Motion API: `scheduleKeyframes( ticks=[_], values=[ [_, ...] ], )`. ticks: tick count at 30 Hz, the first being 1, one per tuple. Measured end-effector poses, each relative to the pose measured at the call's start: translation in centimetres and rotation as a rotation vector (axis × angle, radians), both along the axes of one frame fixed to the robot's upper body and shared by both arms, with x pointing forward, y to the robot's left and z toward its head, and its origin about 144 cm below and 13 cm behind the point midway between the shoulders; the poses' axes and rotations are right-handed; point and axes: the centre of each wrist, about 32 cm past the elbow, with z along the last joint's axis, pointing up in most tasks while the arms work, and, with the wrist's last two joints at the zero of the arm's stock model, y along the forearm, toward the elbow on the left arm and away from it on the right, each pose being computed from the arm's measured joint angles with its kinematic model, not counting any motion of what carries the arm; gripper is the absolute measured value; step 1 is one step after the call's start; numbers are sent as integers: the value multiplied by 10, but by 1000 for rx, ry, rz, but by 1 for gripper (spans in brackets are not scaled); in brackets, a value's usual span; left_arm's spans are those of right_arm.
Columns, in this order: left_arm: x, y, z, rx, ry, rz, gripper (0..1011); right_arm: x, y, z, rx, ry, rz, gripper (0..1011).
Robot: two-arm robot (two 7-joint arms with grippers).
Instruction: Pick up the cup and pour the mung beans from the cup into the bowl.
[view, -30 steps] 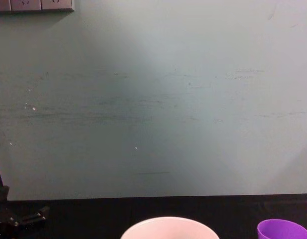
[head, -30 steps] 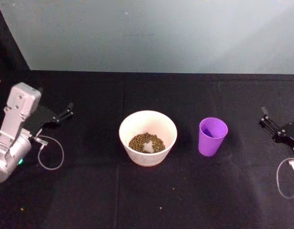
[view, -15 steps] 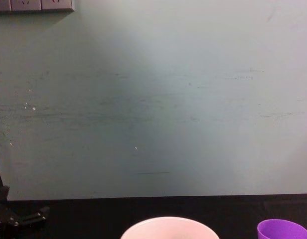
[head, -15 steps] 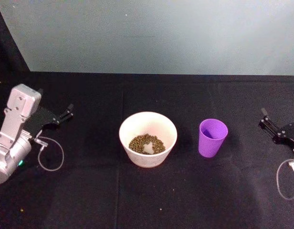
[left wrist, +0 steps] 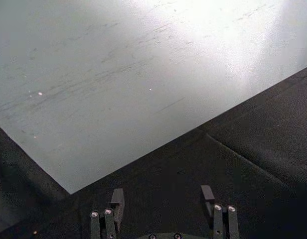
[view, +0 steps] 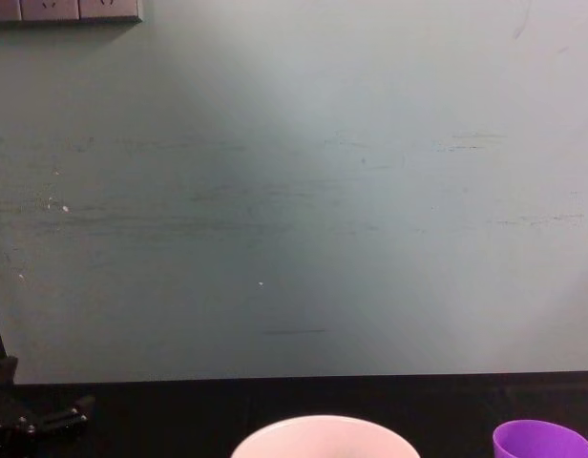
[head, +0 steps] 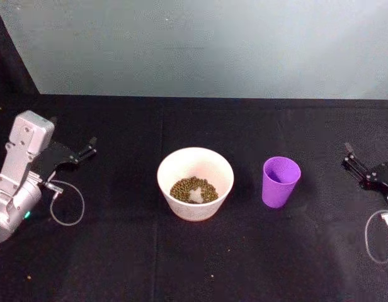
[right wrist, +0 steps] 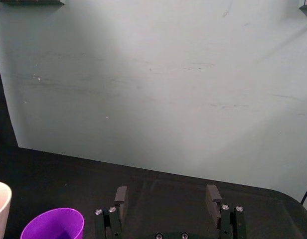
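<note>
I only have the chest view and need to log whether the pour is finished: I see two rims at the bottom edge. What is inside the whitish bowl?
Observer: The head view shows mung beans lying in the bowl.
Operator: And the purple cup?
Observer: The cup stands upright on the black table, to the bowl's right, apart from it.
Operator: Is either gripper holding anything?
Observer: No. The right gripper is open beside the cup; the left gripper is open at the table's left.

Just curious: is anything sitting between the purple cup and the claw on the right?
No. In the head view, only bare black tablecloth separates cup and right claw.
</note>
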Motion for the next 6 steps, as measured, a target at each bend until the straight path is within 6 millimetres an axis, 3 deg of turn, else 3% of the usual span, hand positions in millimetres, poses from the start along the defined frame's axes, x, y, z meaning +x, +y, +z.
scheduleKeyframes(
  ticks=[6],
  values=[
    [0,0,0,0,0,0,1000,0,0,0,0,0,0,1002]
  ],
)
